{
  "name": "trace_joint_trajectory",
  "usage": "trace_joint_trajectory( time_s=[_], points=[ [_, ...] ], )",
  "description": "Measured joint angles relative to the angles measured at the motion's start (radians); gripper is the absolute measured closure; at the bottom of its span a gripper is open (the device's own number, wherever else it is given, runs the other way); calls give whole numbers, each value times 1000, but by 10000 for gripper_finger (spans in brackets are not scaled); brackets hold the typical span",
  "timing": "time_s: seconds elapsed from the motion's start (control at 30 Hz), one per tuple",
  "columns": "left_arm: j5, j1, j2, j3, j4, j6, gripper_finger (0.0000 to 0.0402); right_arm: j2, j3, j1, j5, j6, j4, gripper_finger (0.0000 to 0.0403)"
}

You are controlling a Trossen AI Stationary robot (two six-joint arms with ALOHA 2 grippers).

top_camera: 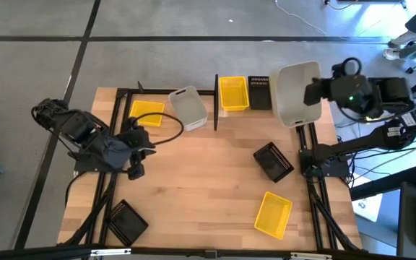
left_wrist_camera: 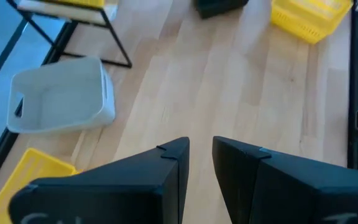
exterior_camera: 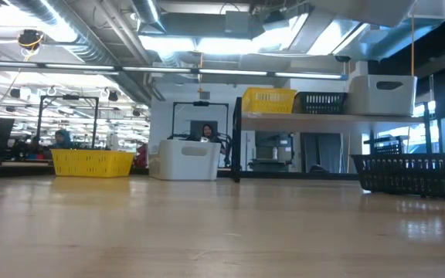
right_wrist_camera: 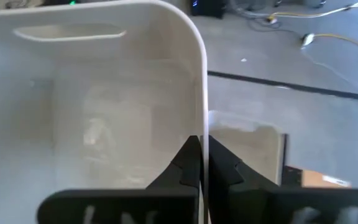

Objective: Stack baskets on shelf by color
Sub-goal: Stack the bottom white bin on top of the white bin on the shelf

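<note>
My right gripper [top_camera: 315, 92] is shut on a whitish basket [top_camera: 297, 92], held high over the right end of the shelf [exterior_camera: 300, 118]. Its underside shows at the top of the low view [exterior_camera: 377, 9]. On the shelf stand a yellow basket [top_camera: 233, 94], a black basket [top_camera: 259, 92] and another whitish basket [exterior_camera: 382, 94], which sits below the held one. My left gripper [left_wrist_camera: 201, 152] is open and empty above the table's left part [top_camera: 144, 143]. My right gripper pinches the held basket's right long wall at its rim [right_wrist_camera: 204, 118], one finger inside and one outside. The fingers come from the right, slanting down. The basket is lifted clear, open side up, above the whitish basket on the shelf [right_wrist_camera: 247, 146].
On the table lie a yellow basket [top_camera: 148, 113] and a whitish basket [top_camera: 188, 107] at the far left, a black basket [top_camera: 274, 160] right of the middle, a yellow basket [top_camera: 273, 214] near the front and a black basket [top_camera: 126, 222] at the near left corner.
</note>
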Motion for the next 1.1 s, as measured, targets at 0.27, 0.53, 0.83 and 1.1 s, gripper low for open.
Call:
trace_joint_trajectory(
  time_s=[0.27, 0.53, 0.83, 1.1],
  points=[
    [0, 60, 0, 0, 83, 115, 339, -9, 17, -176, -19, -121, 2, 403],
    [2, 115, 0, 0, 141, 182, 339, -9, 17, -331, -80, -192, 1, 403],
    [9, 122, 0, 0, 141, 185, 339, -9, -66, -453, -125, -280, 82, 403],
    [8, 122, 0, 0, 141, 184, 339, -3, -125, -567, -187, -339, 165, 403]
  ],
)
